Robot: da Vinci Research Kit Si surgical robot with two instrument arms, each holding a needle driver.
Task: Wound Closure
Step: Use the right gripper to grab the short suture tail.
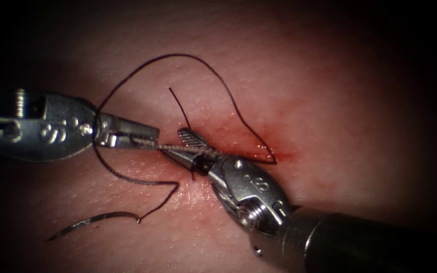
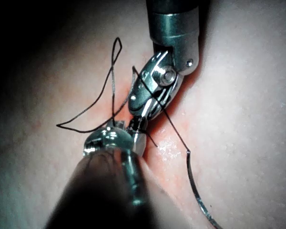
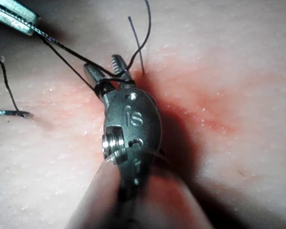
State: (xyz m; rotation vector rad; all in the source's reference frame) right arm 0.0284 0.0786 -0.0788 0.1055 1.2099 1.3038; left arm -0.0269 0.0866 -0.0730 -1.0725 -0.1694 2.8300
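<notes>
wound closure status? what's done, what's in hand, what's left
Done: the needle lies free on the tissue, left of the cut, in neither tool and not in the tissue; thread enters at the cut. In hand: left tool is shut on thread running taut to the right tool, whose jaws are open with thread wrapped around them. Left: no finished knot visible; a short tail stands free; the cut looks unclosed.

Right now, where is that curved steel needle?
In the endoscope view the curved steel needle lies loose on the pale tissue, left of the reddened cut, below the left tool; neither tool holds it.
</notes>
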